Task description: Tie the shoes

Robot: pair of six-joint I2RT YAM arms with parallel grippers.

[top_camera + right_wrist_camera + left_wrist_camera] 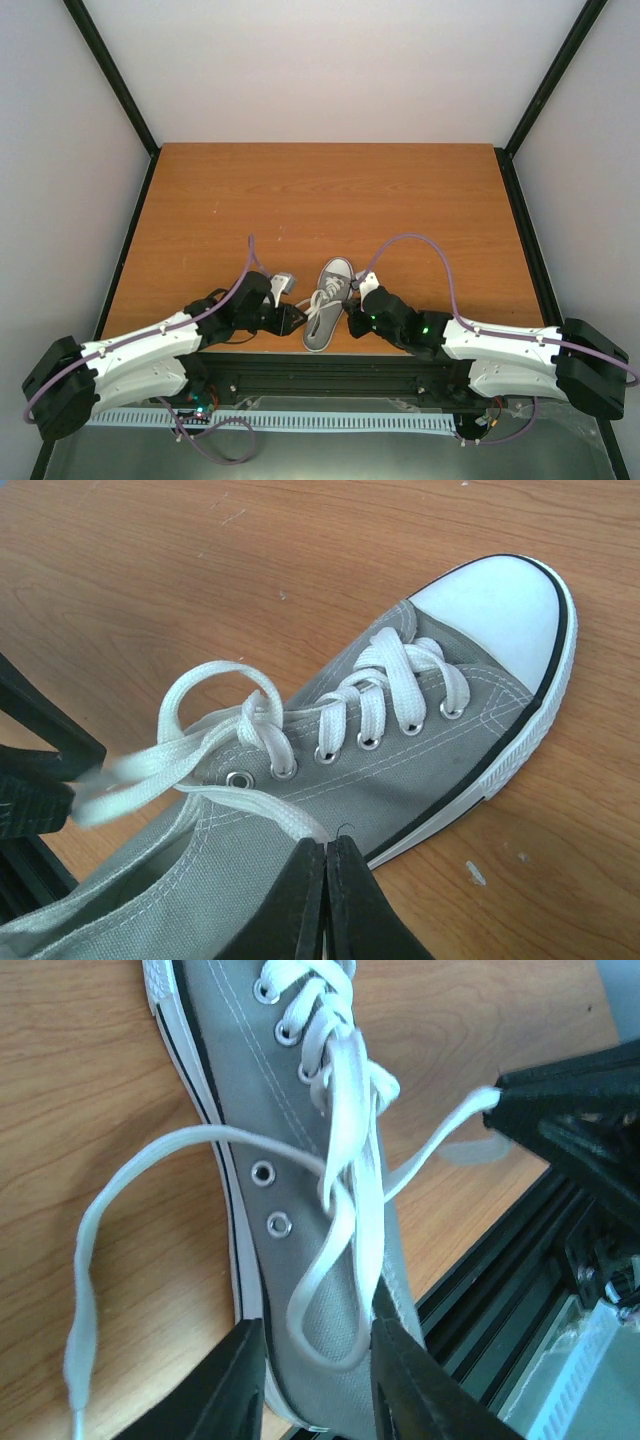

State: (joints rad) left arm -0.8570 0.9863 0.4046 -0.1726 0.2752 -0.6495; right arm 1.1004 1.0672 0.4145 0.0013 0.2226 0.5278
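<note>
The right hand (328, 855) pinches one lace end (270, 815) to hold it taut. The left hand (318, 1338), fingers spread, straddles the loop (297, 1305) over the shoe (250, 1090).

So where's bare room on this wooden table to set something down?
Free: far half of the wooden table, beyond the grey canvas sneaker, and both side margins. Crowded: near edge, where left gripper and right gripper flank the sneaker and white laces.
</note>
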